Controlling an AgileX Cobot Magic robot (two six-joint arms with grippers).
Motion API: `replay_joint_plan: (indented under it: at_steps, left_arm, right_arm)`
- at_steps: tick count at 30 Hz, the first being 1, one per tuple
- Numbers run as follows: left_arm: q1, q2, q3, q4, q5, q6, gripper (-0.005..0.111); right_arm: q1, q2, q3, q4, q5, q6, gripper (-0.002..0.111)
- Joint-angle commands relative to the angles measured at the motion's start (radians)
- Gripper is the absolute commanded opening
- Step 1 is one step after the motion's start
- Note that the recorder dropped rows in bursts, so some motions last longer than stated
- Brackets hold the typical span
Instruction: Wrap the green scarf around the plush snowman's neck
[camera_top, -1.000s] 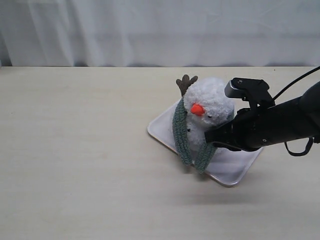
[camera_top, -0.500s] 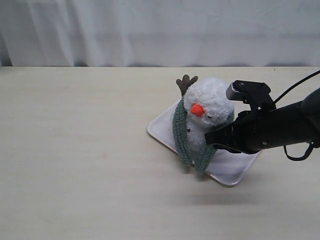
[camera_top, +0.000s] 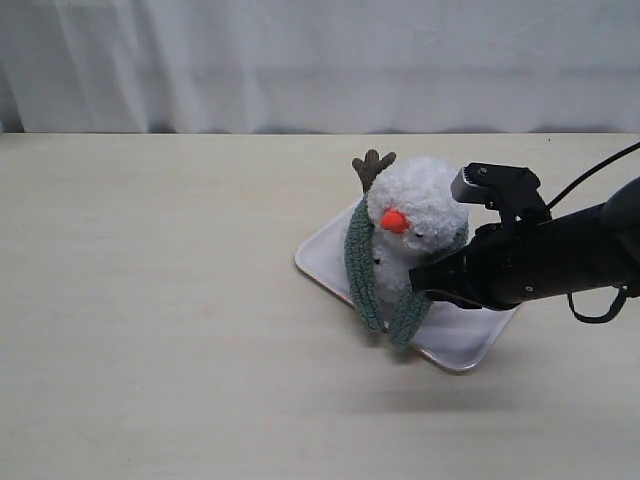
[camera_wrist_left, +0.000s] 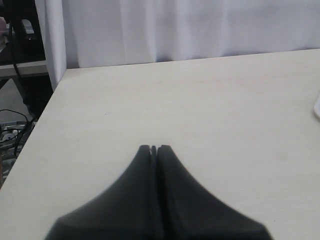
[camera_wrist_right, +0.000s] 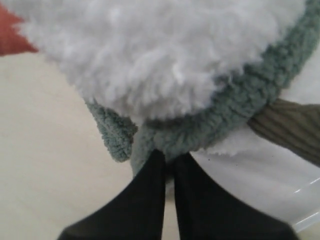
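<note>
Looking at the exterior view: plush snowman (camera_top: 420, 205) sits on the white tray (camera_top: 460, 345), right of centre on the table (camera_top: 150, 300). Its long axis is roughly upright, head on top, with a slight lean. The orange nose (camera_top: 395, 219) points near-left and one brown twig arm (camera_top: 373, 165) sticks up on the far-left side. The green scarf (camera_top: 362, 270) is looped under the head, and both tails hang down the front toward the near side. The left tail runs far to near along the body, the right tail slants in from the right, and the two ends nearly meet at the tray's near-left edge. The tray's long axis runs diagonally, far-left to near-right. The right gripper (camera_top: 415, 280) reaches in from the right, low, with its tips at the right tail beside the body. In the right wrist view its jaws are pressed together with only a hairline gap, tips (camera_wrist_right: 169, 160) touching the knit under the head. Can't tell if any knit is actually caught. The left gripper (camera_wrist_left: 153, 148) has its jaws closed with nothing between them, over bare table.
</note>
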Motion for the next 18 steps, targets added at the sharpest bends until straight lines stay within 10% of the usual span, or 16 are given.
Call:
replay_joint_plan:
  at_steps: [1, 8, 18]
  left_arm:
    - [-0.007, -0.003, 0.003, -0.003, -0.012, 0.004, 0.0]
    - [-0.007, -0.003, 0.003, -0.003, -0.012, 0.004, 0.0]
    - [-0.007, -0.003, 0.003, -0.003, -0.012, 0.004, 0.0]
  right_arm:
    - [-0.002, 0.001, 0.004, 0.005, 0.022, -0.02, 0.02]
    - [-0.002, -0.034, -0.001, 0.005, 0.059, -0.02, 0.044]
    - [-0.002, -0.252, -0.001, 0.005, 0.184, -0.018, 0.045]
